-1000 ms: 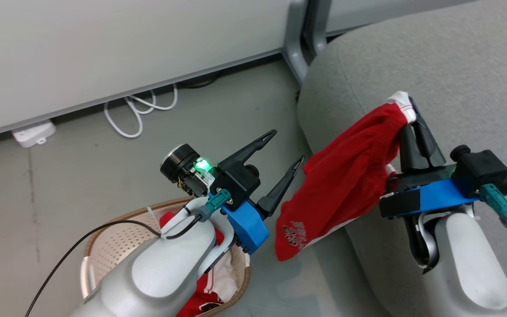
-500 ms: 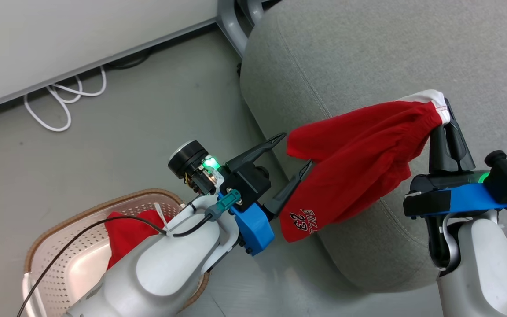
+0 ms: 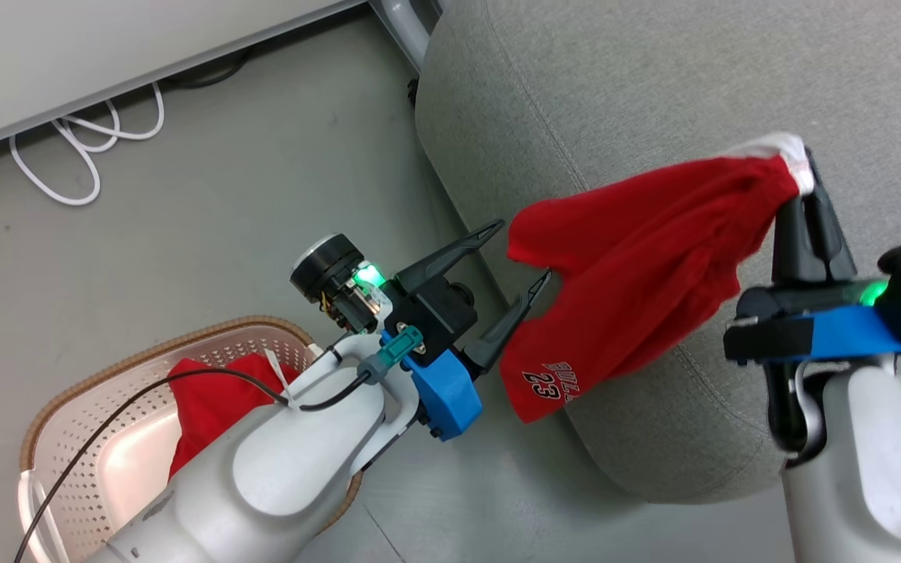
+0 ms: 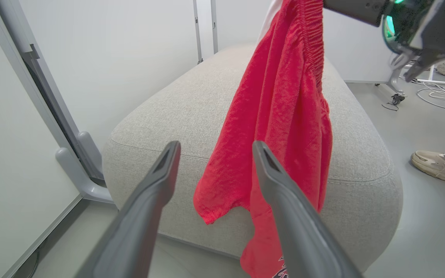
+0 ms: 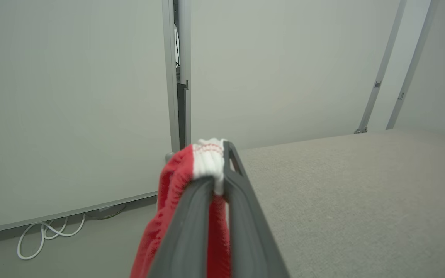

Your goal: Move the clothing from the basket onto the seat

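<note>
"Where the right gripper [image 3: 809, 168] has its jaws pinched shut, what have they got?"

"The white waistband of the red shorts [image 3: 638, 258]. The shorts hang from it down across the rounded corner of the grey seat [image 3: 654, 94]."

"And the left gripper [image 3: 522, 251]?"

"Its jaws are spread wide and hold nothing, with the tips just beside the dangling hem. Behind that arm the basket [image 3: 106, 366] sits on the floor [image 3: 224, 195], with the other red garment [image 3: 208, 395] inside."
</note>
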`<state>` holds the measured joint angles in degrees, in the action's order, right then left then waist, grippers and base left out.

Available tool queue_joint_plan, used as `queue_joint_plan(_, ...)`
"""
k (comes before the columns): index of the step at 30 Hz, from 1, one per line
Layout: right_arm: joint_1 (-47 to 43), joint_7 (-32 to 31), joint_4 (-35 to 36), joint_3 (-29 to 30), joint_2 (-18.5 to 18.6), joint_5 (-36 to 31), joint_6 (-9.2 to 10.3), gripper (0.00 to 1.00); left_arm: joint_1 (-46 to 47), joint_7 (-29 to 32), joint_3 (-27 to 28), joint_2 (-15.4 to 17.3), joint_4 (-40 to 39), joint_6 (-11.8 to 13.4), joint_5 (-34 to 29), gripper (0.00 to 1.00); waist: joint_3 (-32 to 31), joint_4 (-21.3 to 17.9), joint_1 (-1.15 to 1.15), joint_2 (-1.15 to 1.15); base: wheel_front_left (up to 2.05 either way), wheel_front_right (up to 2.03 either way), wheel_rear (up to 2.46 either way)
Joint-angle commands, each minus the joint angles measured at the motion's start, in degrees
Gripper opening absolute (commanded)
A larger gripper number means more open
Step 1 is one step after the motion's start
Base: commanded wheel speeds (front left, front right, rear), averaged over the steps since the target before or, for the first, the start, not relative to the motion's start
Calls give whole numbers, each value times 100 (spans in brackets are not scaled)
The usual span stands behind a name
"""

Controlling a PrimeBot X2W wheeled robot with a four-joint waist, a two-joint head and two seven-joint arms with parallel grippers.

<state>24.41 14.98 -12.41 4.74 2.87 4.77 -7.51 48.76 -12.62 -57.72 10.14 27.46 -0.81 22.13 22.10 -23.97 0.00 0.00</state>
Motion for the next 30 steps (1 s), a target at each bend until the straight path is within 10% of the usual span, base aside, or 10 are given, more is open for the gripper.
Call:
queue_joint_plan(1,258,32,104,1,2,-85,4,0,87,20,19,60,-41,27,6,100,102,19,0,0,0,0,0)
queue_joint_plan(10,1613,31,663,388,352,-348,5,0,342,143,36,243,-247,78,-91,100,764,111,0,0,0,0,0)
queue_joint_plan(30,3900,19,170,2699,3273,-367,5,0,910,569,62,945,-1059,183,-360,100,2310,304,0,0,0,0,0)
